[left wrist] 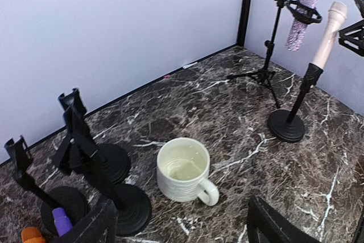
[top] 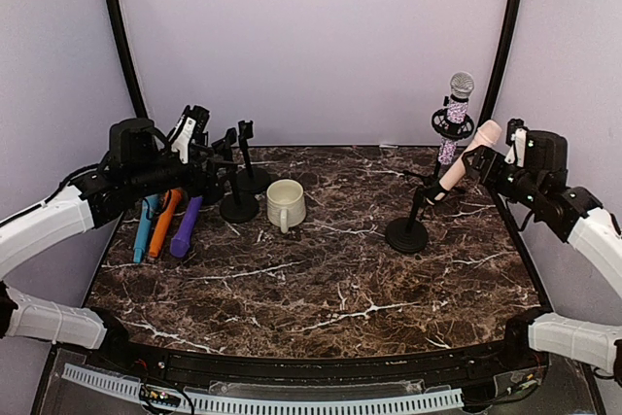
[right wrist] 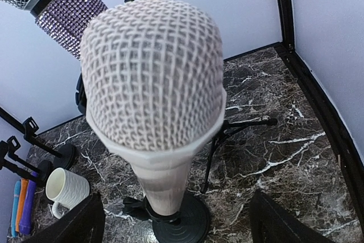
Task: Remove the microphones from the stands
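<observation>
A pale pink microphone (top: 465, 160) leans in the clip of a black stand with a round base (top: 406, 234) at the right of the table. In the right wrist view its mesh head (right wrist: 152, 72) fills the middle, with the base (right wrist: 182, 220) below. My right gripper (top: 498, 155) is right at the head, open, its fingers (right wrist: 79, 223) wide apart on either side and not touching the microphone. Behind it, a glittery purple microphone (top: 454, 116) sits upright in a tripod stand. My left gripper (top: 206, 143) hangs open at the far left, holding nothing.
A cream mug (top: 286, 204) stands left of centre, below my left gripper (left wrist: 182, 226). Empty black stands (top: 239, 203) cluster beside it. Blue, orange and purple microphones (top: 165, 223) lie at the left edge. Curtain walls and black poles close in the back and sides.
</observation>
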`<state>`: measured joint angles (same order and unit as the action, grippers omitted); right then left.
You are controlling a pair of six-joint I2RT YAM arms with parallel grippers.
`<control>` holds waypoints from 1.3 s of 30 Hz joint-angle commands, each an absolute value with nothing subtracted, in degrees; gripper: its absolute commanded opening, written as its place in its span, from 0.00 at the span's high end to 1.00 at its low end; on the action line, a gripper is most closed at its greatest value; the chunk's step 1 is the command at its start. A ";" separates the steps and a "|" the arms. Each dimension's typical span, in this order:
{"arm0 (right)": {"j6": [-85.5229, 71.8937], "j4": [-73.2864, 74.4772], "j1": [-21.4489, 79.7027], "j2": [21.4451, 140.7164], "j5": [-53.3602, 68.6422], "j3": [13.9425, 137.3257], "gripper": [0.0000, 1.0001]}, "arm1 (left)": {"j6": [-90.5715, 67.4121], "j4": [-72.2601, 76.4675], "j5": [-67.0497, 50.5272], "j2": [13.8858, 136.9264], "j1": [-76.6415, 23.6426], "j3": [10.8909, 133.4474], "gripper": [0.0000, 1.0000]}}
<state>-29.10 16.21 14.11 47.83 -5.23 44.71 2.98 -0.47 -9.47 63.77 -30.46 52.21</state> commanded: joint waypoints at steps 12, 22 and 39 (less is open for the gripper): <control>-22.57 12.79 8.70 54.63 -1.91 55.79 0.02 | 2.55 1.85 -11.83 61.70 -25.14 48.10 0.19; -22.73 14.86 5.70 58.08 1.01 58.43 0.15 | 2.29 1.60 -11.46 61.77 -25.14 48.13 0.19; -22.63 15.11 5.42 57.95 6.00 59.00 0.58 | 2.53 1.58 -11.36 62.50 -25.14 48.09 0.19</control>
